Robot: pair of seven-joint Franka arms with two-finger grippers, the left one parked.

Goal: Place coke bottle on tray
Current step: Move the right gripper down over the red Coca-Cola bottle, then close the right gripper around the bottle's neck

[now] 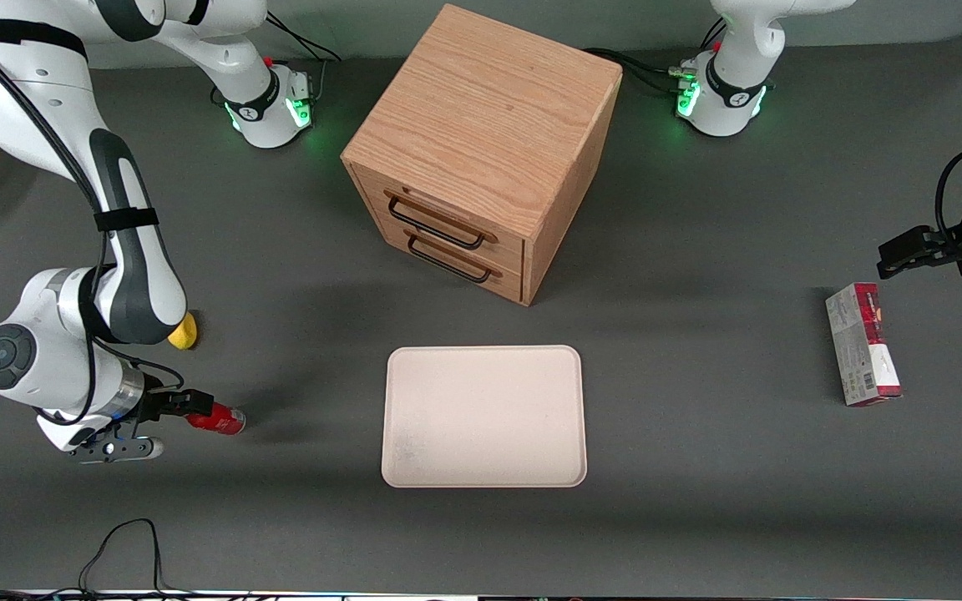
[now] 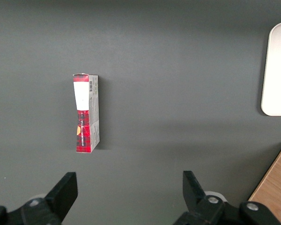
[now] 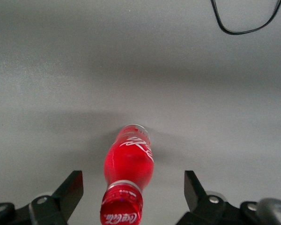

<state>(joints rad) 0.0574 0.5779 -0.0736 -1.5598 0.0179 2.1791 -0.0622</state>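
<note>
The coke bottle (image 3: 129,164) stands upright on the desk (image 1: 698,501), toward the working arm's end, well apart from the tray (image 1: 484,416). The tool (image 3: 131,197) is wide open around its cap end, gripping nothing.

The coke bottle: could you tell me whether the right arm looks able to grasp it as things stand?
Probably yes: the tool is open with a finger on either side of the standing coke bottle, and nothing blocks it.
</note>
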